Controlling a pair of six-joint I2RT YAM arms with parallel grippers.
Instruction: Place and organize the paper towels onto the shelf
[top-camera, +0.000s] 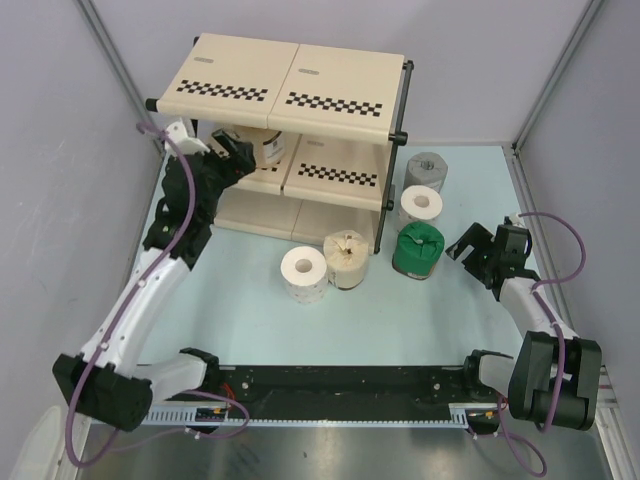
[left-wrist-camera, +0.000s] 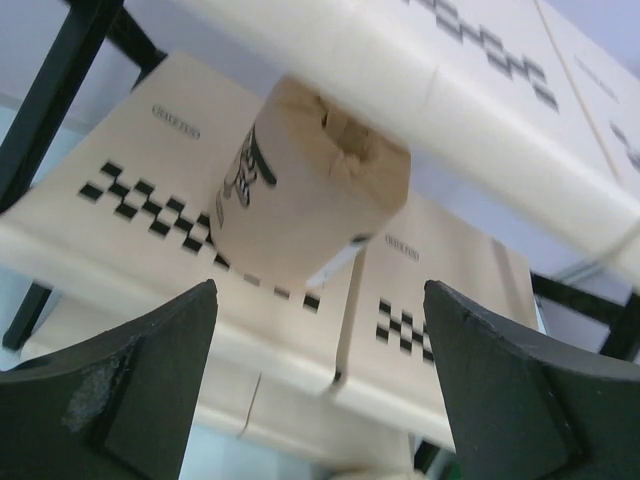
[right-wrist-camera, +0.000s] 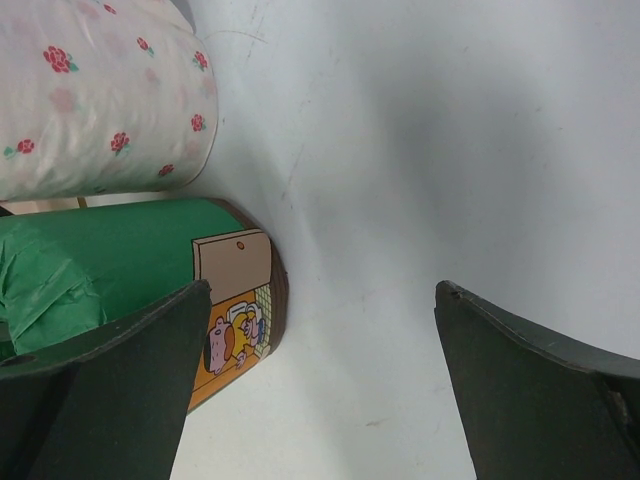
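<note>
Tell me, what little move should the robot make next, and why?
Probably draw the left gripper straight back out of the shelf. Its jaws stand open, clear of the tan roll, which sits on the middle tier, so that job looks done. More rolls, like the green roll, stand on the table and need shelving.

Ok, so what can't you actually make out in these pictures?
- Tan roll on the shelf middle tier: top view, the upper panel covers most of it.
- Bottom tier: top view, hidden under the upper panels; contents unknown.
- Green roll label: right wrist view, partly behind the right gripper.
- Print on the tan roll: left wrist view, too small to read.
</note>
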